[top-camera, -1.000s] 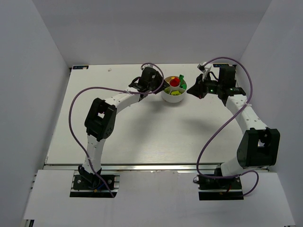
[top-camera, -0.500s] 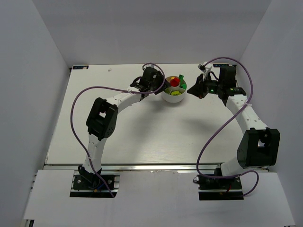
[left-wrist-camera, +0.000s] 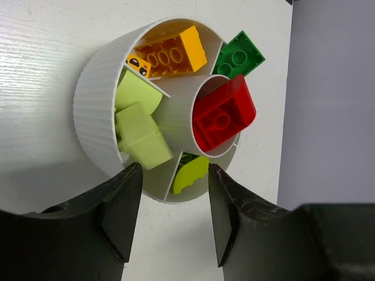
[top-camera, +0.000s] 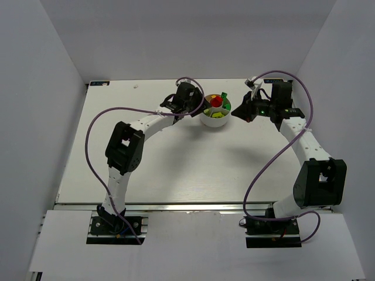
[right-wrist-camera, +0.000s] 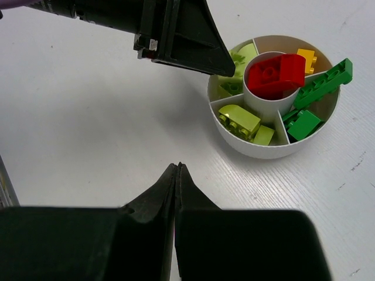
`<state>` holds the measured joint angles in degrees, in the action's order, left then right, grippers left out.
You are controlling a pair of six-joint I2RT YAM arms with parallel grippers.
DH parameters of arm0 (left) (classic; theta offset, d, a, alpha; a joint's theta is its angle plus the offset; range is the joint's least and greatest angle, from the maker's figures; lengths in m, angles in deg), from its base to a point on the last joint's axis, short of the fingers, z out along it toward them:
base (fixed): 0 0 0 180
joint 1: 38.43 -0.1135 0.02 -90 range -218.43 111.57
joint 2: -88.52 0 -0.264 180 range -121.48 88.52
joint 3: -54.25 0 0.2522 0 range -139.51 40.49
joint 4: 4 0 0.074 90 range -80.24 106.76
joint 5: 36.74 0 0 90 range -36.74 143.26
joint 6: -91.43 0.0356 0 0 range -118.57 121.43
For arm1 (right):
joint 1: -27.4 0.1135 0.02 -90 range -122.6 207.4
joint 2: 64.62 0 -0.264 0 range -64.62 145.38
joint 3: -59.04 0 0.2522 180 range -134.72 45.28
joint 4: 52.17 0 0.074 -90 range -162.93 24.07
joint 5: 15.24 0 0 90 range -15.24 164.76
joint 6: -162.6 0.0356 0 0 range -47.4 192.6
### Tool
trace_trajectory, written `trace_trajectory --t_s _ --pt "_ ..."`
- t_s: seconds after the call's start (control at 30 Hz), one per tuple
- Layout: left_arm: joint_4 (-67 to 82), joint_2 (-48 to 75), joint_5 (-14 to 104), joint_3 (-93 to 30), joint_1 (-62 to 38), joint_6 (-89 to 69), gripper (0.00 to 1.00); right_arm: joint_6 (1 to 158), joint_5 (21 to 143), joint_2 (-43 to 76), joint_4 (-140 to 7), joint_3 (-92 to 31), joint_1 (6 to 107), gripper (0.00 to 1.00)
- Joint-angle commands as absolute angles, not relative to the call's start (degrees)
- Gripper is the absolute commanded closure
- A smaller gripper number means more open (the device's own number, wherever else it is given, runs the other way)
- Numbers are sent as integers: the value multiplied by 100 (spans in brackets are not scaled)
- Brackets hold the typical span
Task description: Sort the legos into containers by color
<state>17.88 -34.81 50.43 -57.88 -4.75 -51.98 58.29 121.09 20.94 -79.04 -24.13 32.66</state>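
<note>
Right arm (top-camera: 300, 136) barely shifted; legos (left-wrist-camera: 222, 117) fill dish (left-wrist-camera: 95, 111).

No legible text, label, brand or number in any view. One orange-yellow brick (left-wrist-camera: 136, 61) in the white dish (left-wrist-camera: 94, 99) carries a small black-and-white printed mark, which does not read as characters.

I see the round white dish (left-wrist-camera: 94, 111) upright on the table. A red brick (left-wrist-camera: 225, 114) fills its central cup (left-wrist-camera: 176, 114). Orange-yellow bricks (left-wrist-camera: 173, 52) share one wedge, dark green bricks (right-wrist-camera: 319, 85) the next (one pokes over the rim), and lime bricks (left-wrist-camera: 140, 137) fill neighbouring wedges.
</note>
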Motion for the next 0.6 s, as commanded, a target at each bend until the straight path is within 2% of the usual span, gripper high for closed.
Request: trace_trajectory --t_s 0.0,0.33,0.37,0.4,0.47,0.5,0.53,0.57 --pt "1864 -2698 5080 -5690 -415 -5113 41 5854 12240 2010 -7745 -2380 3232 100" --pt "1916 -1986 5185 -4961 -415 -4999 41 5810 12275 2019 -7753 -2415 3232 100" --pt "1925 -1803 5211 -4768 -415 -4955 42 5784 12283 2037 -7841 -2459 3232 98" --pt "1925 -1679 5247 -4662 -415 -4842 42 5740 12284 2037 -7885 -2485 3232 84" --pt "1873 -1266 5247 -4206 -424 -4700 42 5634 12266 2028 -7964 -2521 3232 64" --pt "1803 -1099 5247 -4012 -424 -4543 41 5591 12292 2011 -7973 -2521 3232 45" --pt "1585 -924 5247 -3802 -432 -4428 41 5547 12318 2010 -7999 -2521 3232 35" --pt "1495 -730 5247 -3347 -441 -4358 35 5485 12319 2010 -8017 -2529 3232 23"
